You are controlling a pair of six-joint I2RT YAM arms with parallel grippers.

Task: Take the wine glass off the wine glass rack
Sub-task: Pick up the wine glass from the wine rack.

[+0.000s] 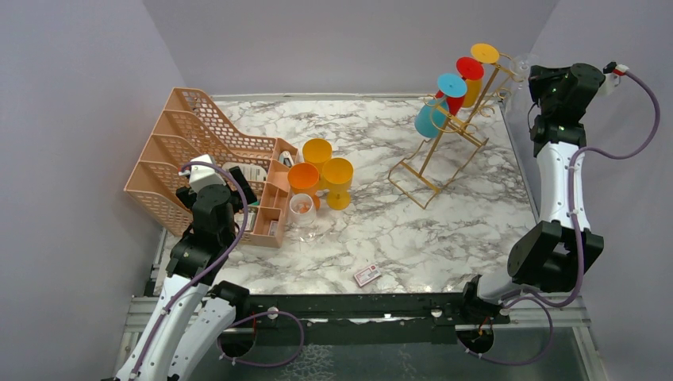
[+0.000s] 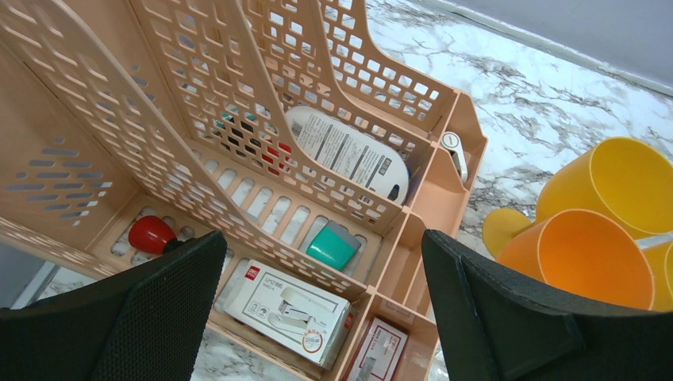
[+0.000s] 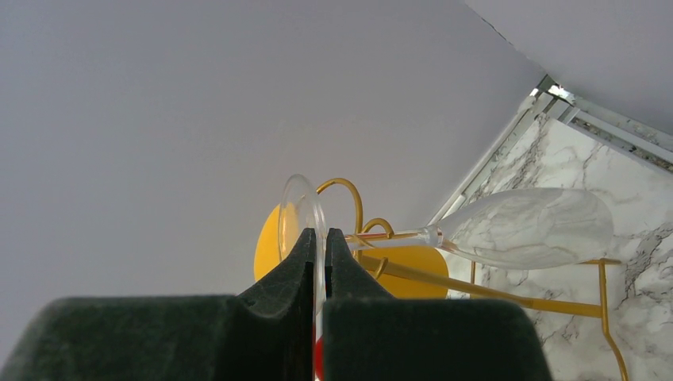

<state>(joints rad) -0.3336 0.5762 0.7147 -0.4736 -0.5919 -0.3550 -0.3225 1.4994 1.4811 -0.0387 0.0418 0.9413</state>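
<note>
Upper right of the overhead view: the right gripper (image 3: 317,238) pinches, with 2 fingers pressed together, the thin foot of the clear wine glass (image 3: 524,226) hanging atop the wine glass rack (image 3: 508,294), where a slipping edge grip or snagging hook could drop it.

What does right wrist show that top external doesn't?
Only right wrist: the right tool shut on the foot of the clear wine glass, with the stem by the gold loops. Top external shows that glass only faintly.
Only top external: blue glass and red glass lower on the rails, loose cups on the table, peach organizer, left arm.
Both: the wine glass rack and the yellow glass at its top.
</note>
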